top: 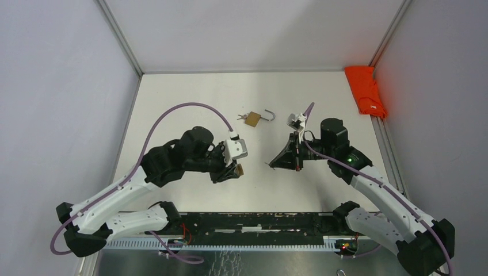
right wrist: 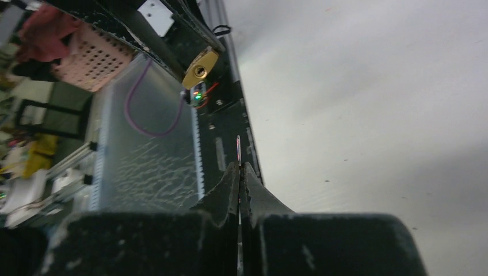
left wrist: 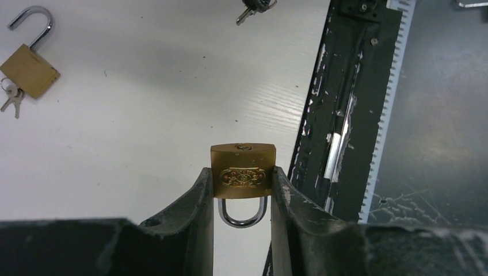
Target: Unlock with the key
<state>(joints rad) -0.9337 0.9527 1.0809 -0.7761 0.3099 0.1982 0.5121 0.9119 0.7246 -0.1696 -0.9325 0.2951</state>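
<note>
My left gripper (top: 235, 170) is shut on a brass padlock (left wrist: 242, 171) and holds it by its sides above the table. The shackle (left wrist: 243, 215) is closed and points back toward the wrist, and the keyhole end (left wrist: 242, 148) faces away. My right gripper (top: 271, 164) is shut on a thin key (right wrist: 238, 150), seen edge-on past the fingertips (right wrist: 232, 172). The key tip (left wrist: 244, 17) points toward the held padlock (right wrist: 200, 68) with a gap between them.
A second brass padlock (top: 253, 119) lies at the back middle with its shackle open and a bunch of keys (left wrist: 11, 99) in it. A red cloth (top: 366, 89) lies at the back right edge. The black base rail (top: 253, 221) runs along the near edge.
</note>
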